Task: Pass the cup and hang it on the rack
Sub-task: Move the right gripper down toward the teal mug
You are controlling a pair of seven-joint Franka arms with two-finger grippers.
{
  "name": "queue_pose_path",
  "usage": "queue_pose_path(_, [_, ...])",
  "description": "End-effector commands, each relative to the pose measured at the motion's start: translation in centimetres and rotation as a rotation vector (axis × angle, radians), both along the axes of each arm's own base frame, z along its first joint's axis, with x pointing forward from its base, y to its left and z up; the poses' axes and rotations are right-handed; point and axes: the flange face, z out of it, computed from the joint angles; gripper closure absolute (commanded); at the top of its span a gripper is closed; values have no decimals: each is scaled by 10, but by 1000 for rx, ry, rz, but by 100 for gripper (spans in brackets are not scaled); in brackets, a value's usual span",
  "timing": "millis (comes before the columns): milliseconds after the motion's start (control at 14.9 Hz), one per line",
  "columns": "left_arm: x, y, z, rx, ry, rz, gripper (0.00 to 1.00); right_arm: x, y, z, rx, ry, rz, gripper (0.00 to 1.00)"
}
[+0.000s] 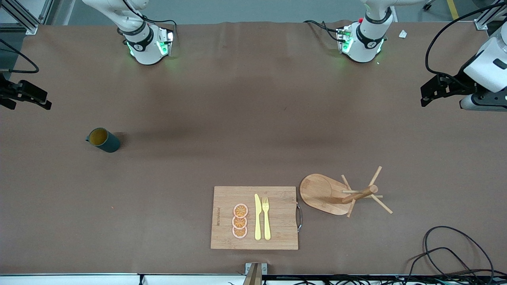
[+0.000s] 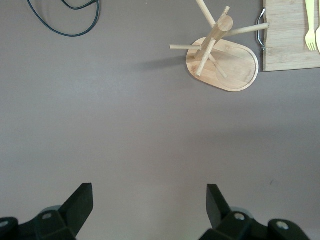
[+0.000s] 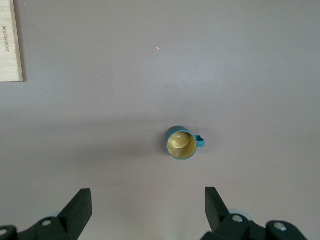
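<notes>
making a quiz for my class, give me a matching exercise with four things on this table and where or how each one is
Things:
1. cup
2. rack
3. fork
4. left gripper

Descriptions:
A. lies on the cutting board beside the yellow knife
B. open above bare table, holding nothing
C. stands upright, alone, toward the right arm's end of the table
D. stands beside the cutting board's metal handle, toward the left arm's end

Pairs: 1-C, 2-D, 3-A, 4-B

Teal cup [image 1: 103,140] with yellow inside, pale wooden rack [image 1: 341,194], brown table [image 1: 237,118], yellow cutlery [image 1: 262,217].
</notes>
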Motion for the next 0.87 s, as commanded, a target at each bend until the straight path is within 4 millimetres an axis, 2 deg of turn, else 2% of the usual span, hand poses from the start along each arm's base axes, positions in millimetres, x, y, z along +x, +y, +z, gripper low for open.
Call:
queue_pose_path(0, [-4, 2, 7, 13, -9, -14, 0, -2, -2, -1, -12, 7, 2, 0])
queue_pose_path(268, [-4, -5, 12, 11, -19, -23, 0, -2, -2, -1, -10, 6, 2, 0])
queue_pose_path(537, [-2, -12, 3, 0, 1, -48, 0, -5, -1, -4, -6, 32, 1, 0])
queue_pose_path(805, [5, -17, -11, -1, 27, -54, 0, -7, -2, -20, -2, 67, 0, 0])
